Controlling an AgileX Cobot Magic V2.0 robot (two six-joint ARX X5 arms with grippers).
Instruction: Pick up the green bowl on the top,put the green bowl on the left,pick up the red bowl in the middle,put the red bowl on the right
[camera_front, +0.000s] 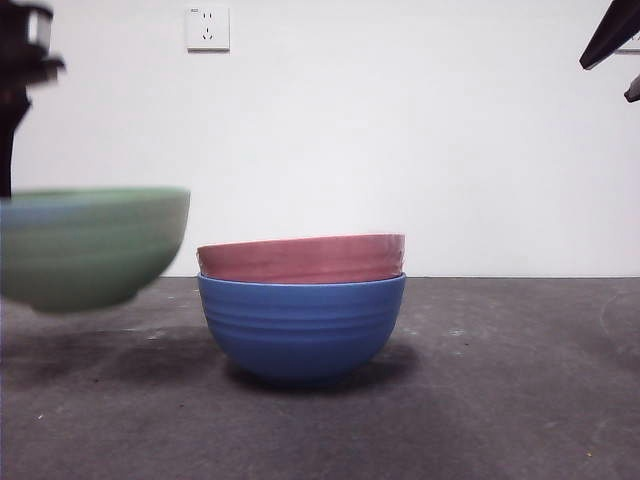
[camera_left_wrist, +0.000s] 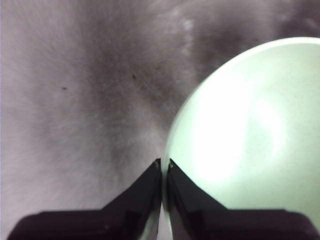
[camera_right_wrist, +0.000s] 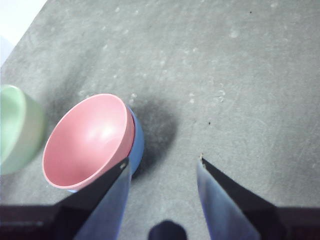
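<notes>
- I am holding the green bowl (camera_front: 90, 247) above the bench (camera_front: 500, 380), left end effector (camera_left_wrist: 163, 165) pinching its rim thinly; it could be slipping.
- Right end effector (camera_right_wrist: 162, 162) is waiting wide near the red bowl (camera_front: 302, 258), nested in the blue bowl (camera_front: 302, 325).

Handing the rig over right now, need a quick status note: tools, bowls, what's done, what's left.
Left tool: shut on the rim of the green bowl, which hangs off the table on the left side of the front view.
Right tool: open, empty, above the table near the stack.
Red bowl: nested in the blue bowl, mid-table.
Done: green bowl lifted off the stack.
Left: set the green bowl down on the left, then move the red bowl to the right.
</notes>
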